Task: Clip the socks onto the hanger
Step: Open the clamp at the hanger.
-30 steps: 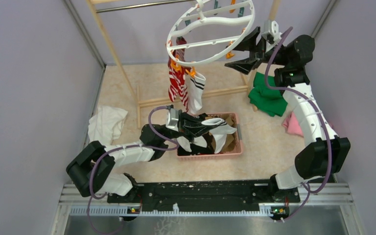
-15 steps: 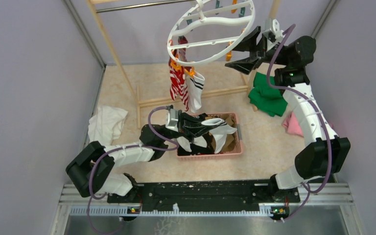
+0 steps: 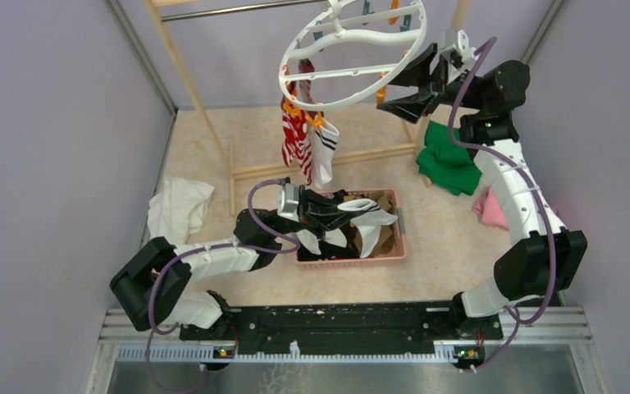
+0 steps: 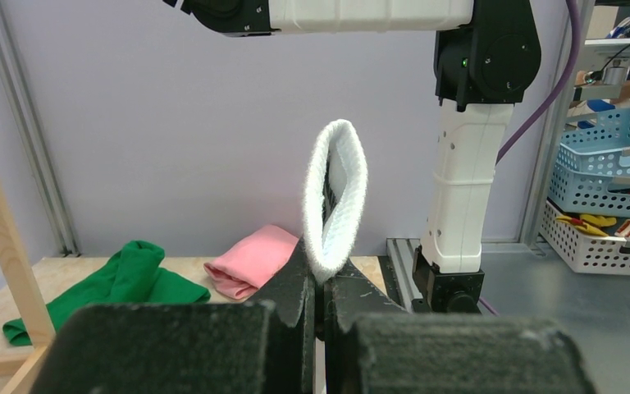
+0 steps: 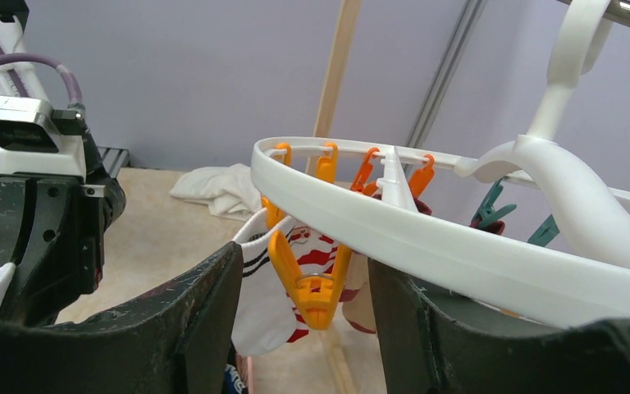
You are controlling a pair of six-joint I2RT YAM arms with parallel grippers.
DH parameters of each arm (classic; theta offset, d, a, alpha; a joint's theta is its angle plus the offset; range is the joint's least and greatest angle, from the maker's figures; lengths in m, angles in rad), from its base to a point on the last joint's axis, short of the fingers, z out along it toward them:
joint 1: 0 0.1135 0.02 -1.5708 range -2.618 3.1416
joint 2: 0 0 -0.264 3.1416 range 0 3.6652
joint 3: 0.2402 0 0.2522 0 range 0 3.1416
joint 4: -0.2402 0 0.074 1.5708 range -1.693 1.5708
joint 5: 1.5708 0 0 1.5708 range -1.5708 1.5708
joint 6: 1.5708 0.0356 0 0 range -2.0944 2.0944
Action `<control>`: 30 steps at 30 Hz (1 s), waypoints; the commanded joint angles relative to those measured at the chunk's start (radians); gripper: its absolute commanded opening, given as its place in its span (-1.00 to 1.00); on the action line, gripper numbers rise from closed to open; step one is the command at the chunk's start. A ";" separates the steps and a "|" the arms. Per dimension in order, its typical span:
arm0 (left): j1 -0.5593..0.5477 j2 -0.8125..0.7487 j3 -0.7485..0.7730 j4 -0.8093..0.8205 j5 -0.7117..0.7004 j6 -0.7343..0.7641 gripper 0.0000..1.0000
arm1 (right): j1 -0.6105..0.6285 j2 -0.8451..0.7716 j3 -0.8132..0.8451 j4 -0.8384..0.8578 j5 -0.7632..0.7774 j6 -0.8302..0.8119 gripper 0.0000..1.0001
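Note:
The hanger (image 3: 353, 104), a white ring with orange and teal pegs, hangs at the top. A red-and-white striped sock (image 3: 295, 139) and a white black-banded sock (image 3: 324, 152) are clipped to its left side. My right gripper (image 3: 398, 82) is open at the ring's right rim. In the right wrist view its fingers (image 5: 305, 264) stand either side of an orange peg (image 5: 312, 291) without touching it, under the rim (image 5: 426, 246). My left gripper (image 3: 340, 209) is shut on another white sock (image 3: 369, 215) over the basket. That sock's cuff (image 4: 336, 197) loops up from the jaws (image 4: 321, 279).
A pink basket (image 3: 353, 256) under the left gripper holds more socks. A white cloth (image 3: 180, 205) lies at the left, a green cloth (image 3: 443, 160) and a pink cloth (image 3: 488, 209) at the right. The wooden rack frame (image 3: 189, 78) stands behind.
The hanger ring has stayed in about the same place, and the two clipped socks have moved slightly left. The right gripper's jaws have narrowed a little. The left arm has not moved.

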 commanded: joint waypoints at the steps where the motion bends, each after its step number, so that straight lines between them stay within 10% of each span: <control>1: -0.006 -0.033 0.010 0.103 0.004 0.016 -1.00 | 0.014 -0.016 0.035 0.024 0.028 0.017 0.15; 30: -0.009 -0.041 0.004 0.102 -0.001 0.021 -1.00 | 0.028 -0.008 0.042 0.010 0.078 0.035 -0.13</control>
